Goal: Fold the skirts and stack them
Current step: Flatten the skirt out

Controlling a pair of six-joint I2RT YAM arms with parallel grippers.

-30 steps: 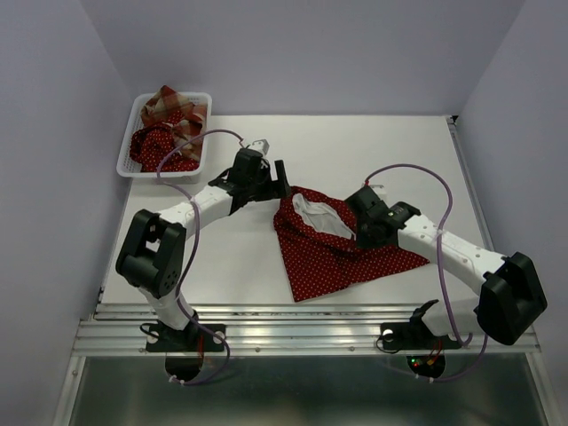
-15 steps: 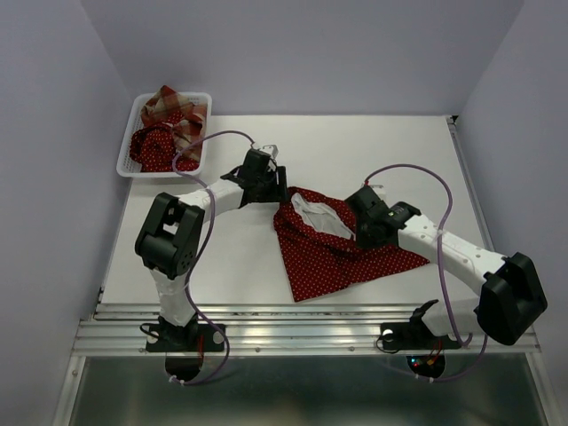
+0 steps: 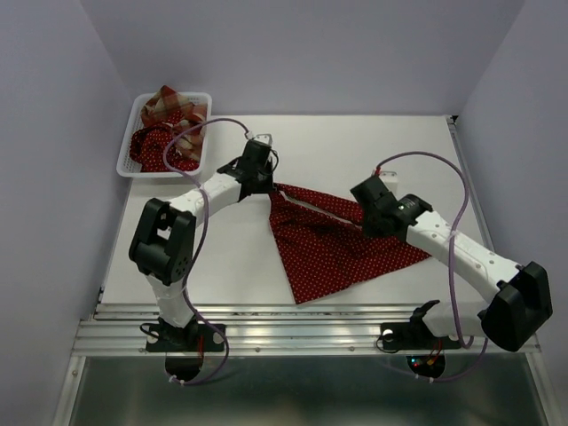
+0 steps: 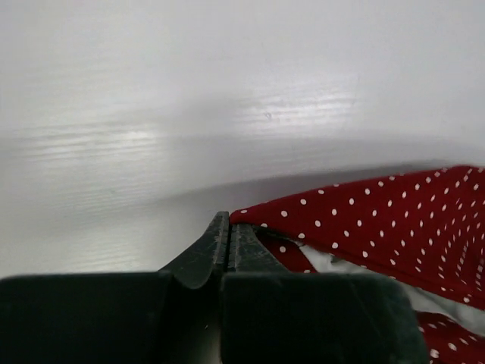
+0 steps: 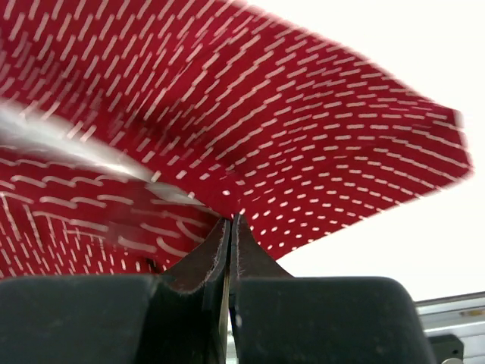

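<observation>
We're early on with this one: our left gripper [image 4: 227, 231] is pinched tight on the top corner of one polka-dot skirt [image 3: 333, 248], and our right gripper [image 5: 229, 227] is clamped on its edge further right, so the top hangs taut between them over the table [image 3: 373, 151]. No fold finished, nothing stacked, and the plaid skirt [image 3: 169, 105] plus the other dotted skirt [image 3: 155, 155] sit in the basket [image 3: 129, 133]

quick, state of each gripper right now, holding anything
Left gripper: closed, pinching a corner of the polka-dot skirt.
Right gripper: closed on the same skirt.
</observation>
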